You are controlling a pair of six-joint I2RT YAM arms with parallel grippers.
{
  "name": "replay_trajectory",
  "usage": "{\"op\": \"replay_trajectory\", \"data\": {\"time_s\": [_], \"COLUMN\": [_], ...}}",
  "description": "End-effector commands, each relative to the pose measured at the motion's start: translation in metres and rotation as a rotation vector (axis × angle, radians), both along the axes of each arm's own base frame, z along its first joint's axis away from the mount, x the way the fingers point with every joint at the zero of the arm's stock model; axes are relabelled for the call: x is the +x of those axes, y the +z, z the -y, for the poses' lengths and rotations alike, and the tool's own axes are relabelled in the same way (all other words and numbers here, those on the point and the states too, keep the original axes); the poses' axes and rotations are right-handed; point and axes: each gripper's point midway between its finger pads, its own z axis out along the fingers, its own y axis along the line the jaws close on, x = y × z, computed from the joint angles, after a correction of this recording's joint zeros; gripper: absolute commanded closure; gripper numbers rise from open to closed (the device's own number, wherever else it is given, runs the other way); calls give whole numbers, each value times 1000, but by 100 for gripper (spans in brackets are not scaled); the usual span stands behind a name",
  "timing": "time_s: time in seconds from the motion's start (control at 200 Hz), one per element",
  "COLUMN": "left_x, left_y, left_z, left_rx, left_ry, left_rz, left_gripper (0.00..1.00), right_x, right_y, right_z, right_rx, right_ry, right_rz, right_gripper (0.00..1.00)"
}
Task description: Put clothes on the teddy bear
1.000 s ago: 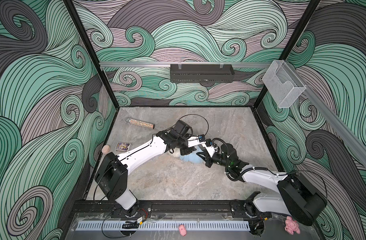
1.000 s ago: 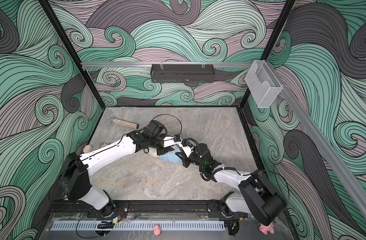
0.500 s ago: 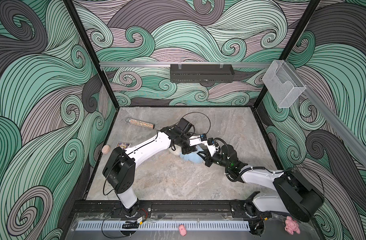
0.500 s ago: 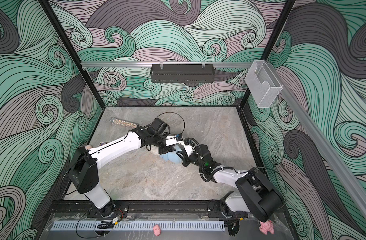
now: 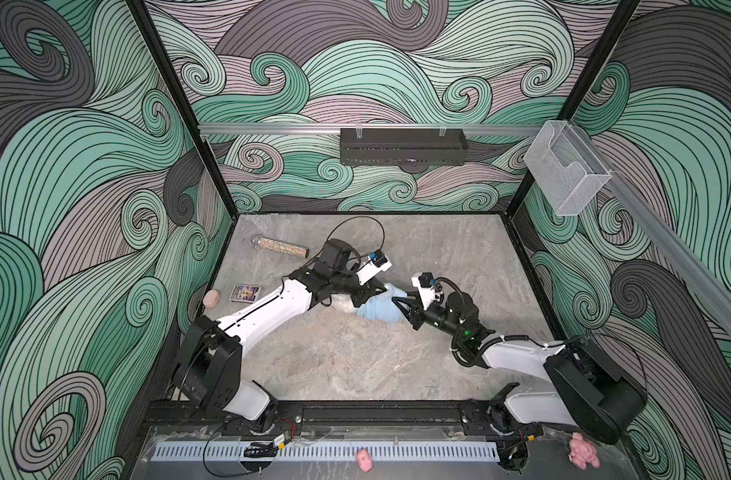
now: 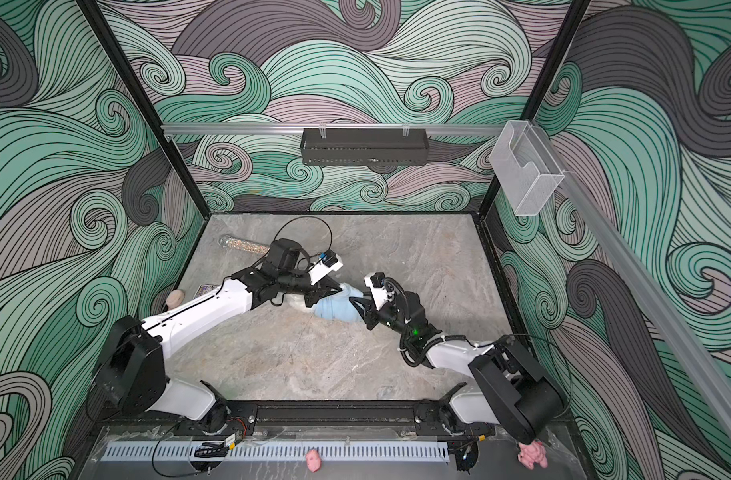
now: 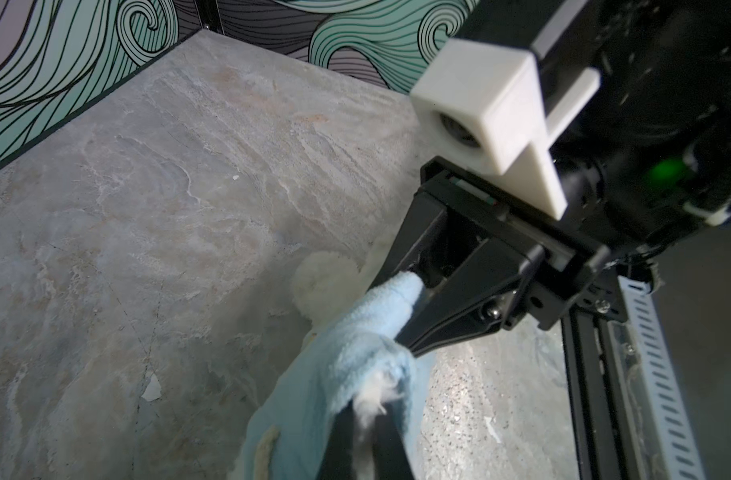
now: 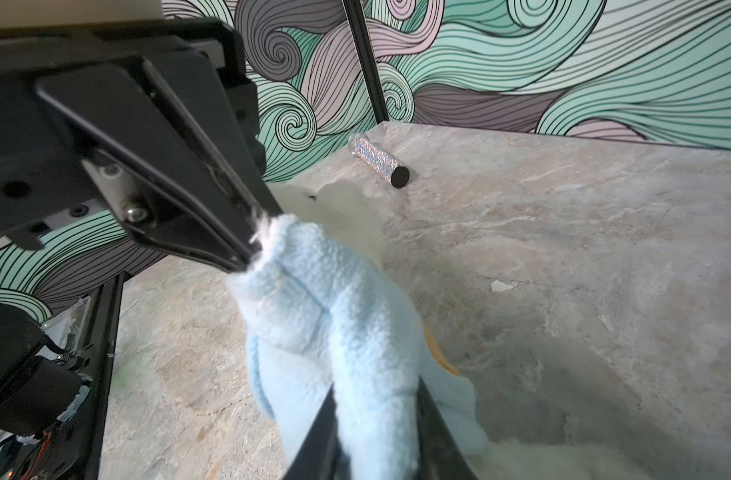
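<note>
at mid-desk: bear's sleeve held between both tools

at the middle of the desk (image 5: 355, 365) the teddy bear (image 5: 342, 303) is seen lying low, mostly covered by a blue garment (image 5: 376, 309). only white fur on the side toward the left arm is left bare in both top views.

the left tool (image 8: 251, 249) is closed on a tuft of white fur that pokes out of the end of a blue sleeve. it is judged that the fur is pinched there so that the bear's limb can be drawn through. the right tool (image 8: 376, 395) is set around the same sleeve further along, its jaws a little apart with a thick fold of cloth between them. whether the cloth is pinched or only straddled cannot be told. this hold is judged to be a brace against the pull. the two tools face each other closely, with the sleeve between them.

writing: none is found on bear or garment. a printed card (image 5: 245, 293) near the desk's left edge carries colour print, too small to read. a glitter tube (image 5: 278, 246) lies well apart, toward the back.
</note>
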Motion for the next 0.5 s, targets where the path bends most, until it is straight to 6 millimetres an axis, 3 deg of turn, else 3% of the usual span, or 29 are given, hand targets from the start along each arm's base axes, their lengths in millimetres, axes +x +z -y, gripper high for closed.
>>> {"op": "replay_trajectory", "data": {"time_s": [0.0, 0.305, 0.495], "left_x": [-10, 2, 0], "left_y": [59, 93, 70], "left_z": [12, -9, -17], "left_rx": [-205, -414, -445], "left_ry": [-43, 133, 182], "left_rz": [16, -32, -131], "left_gripper": [100, 100, 100], "right_x": [9, 19, 19], "right_y": [1, -17, -21], "right_z": [9, 28, 34], "right_rx": [-12, -79, -96], "right_ry": [-61, -193, -223], "right_rz": [20, -91, -115], "right_gripper": [74, 92, 98]}}
